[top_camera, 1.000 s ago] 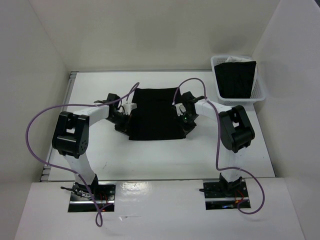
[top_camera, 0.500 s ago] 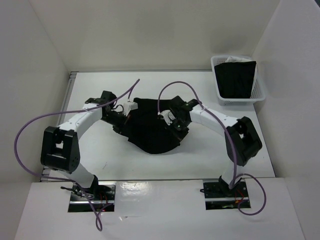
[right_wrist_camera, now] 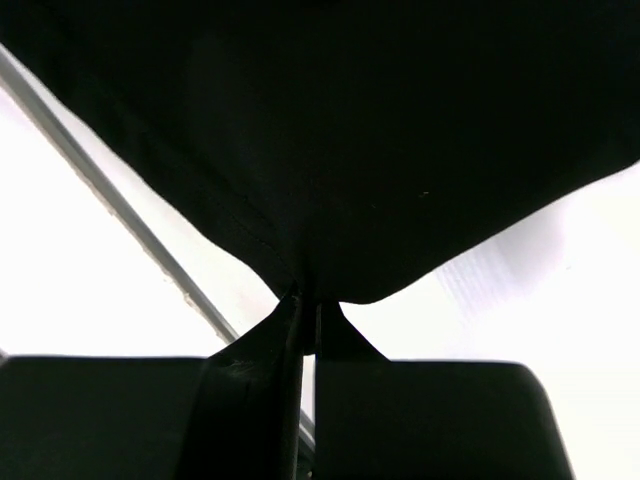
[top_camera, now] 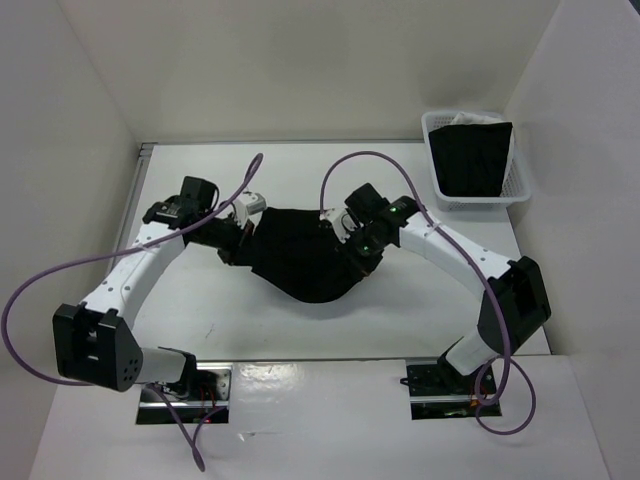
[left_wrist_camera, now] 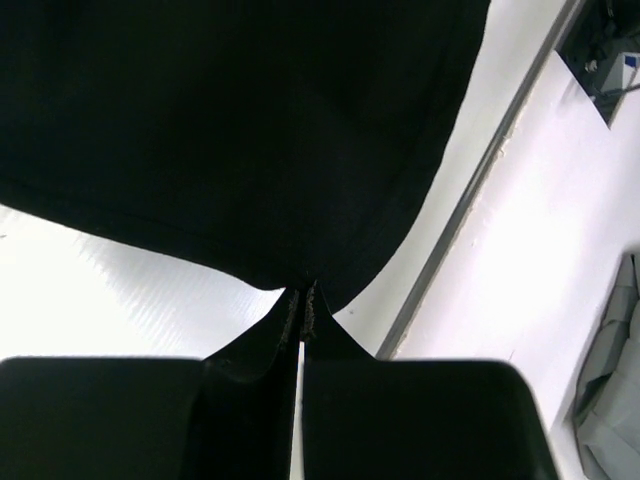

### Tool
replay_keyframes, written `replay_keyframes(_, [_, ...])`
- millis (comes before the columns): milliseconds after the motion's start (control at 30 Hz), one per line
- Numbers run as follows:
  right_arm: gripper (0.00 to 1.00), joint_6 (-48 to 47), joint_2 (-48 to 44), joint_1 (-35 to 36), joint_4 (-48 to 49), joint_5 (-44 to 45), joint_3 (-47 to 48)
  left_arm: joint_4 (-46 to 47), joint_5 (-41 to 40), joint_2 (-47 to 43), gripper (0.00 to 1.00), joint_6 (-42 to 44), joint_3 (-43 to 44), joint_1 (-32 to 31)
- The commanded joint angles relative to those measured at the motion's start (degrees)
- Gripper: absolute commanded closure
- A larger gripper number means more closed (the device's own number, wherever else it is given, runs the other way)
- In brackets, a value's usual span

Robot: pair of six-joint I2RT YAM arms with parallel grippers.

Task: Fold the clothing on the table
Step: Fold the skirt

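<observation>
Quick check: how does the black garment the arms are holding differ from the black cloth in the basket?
The clothing is pinched at both ends by the shut left pincer and right pincer; the black cloth is untouched. The clothing sags in a curve over the table; the black cloth stands squarish in the basket. White fabric edges the black cloth, not the clothing. Both are plain matte black.

One black garment point(top_camera: 300, 265), one white counter point(top_camera: 300, 325). Two hands: left hand point(top_camera: 240, 232), right hand point(top_camera: 350, 240). One white mesh basket point(top_camera: 478, 201), one black cloth point(top_camera: 470, 160) inside it.
</observation>
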Motion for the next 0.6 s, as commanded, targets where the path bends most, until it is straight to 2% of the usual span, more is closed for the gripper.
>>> replay_keyframes(0, [1.00, 0.1, -2.4, -0.9, -0.2, 2.1, 3.6, 1.9, 0.5, -1.2, 1.00, -0.9, 1.2, 2.2])
replay_keyframes(267, [1.00, 0.1, 0.5, -11.4, 1.9, -0.8, 8.3, 7.8, 0.5, 1.4, 1.00, -3.8, 1.7, 9.6])
replay_keyframes(567, [1.00, -0.6, 7.4, -13.7, 3.6, -2.5, 9.5, 10.6, 3.1, 8.2, 1.00, -6.2, 4.0, 11.6])
